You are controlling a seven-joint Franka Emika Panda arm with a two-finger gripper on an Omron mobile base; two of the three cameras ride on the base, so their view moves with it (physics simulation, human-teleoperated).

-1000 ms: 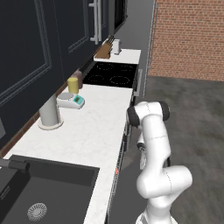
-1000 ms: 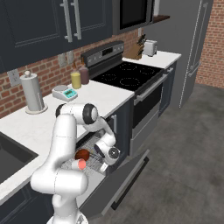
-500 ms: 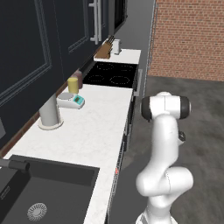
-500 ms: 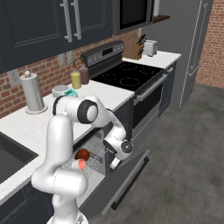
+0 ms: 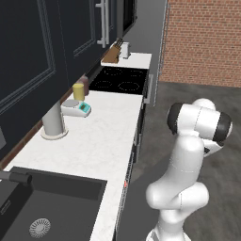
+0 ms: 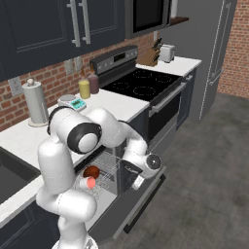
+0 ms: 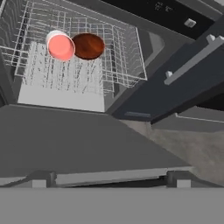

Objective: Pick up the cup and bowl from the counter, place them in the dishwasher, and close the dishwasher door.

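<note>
The dishwasher door [image 6: 127,210] is open, slanting up toward its outer edge, and the silver wire rack [image 6: 108,168] is inside, behind it. The cup [image 6: 88,183] lies on its side in the rack with its salmon-red inside showing, touching the reddish-brown bowl [image 6: 91,171]. In the hand view, the cup [image 7: 60,46] and bowl [image 7: 88,45] sit at the top left, beyond the dark door panel [image 7: 78,140]. My gripper [image 6: 138,179] hangs over the door's outer part, right of the rack, open and holding nothing. Its fingertips [image 7: 42,178] stand wide apart. The white counter [image 5: 103,136] runs above.
On the counter [image 6: 121,104] stand a paper towel holder [image 6: 36,102], a yellow cylinder [image 6: 84,89] and a small scale [image 6: 71,102]. The black stove [image 6: 141,85] with its oven handle [image 7: 194,59] is to the right. The sink [image 5: 42,207] is on the left. Open floor lies beyond the door.
My arm has swung away from the rack toward the door's outer edge. The gripper stayed open. The cup and bowl have not moved in the rack.
</note>
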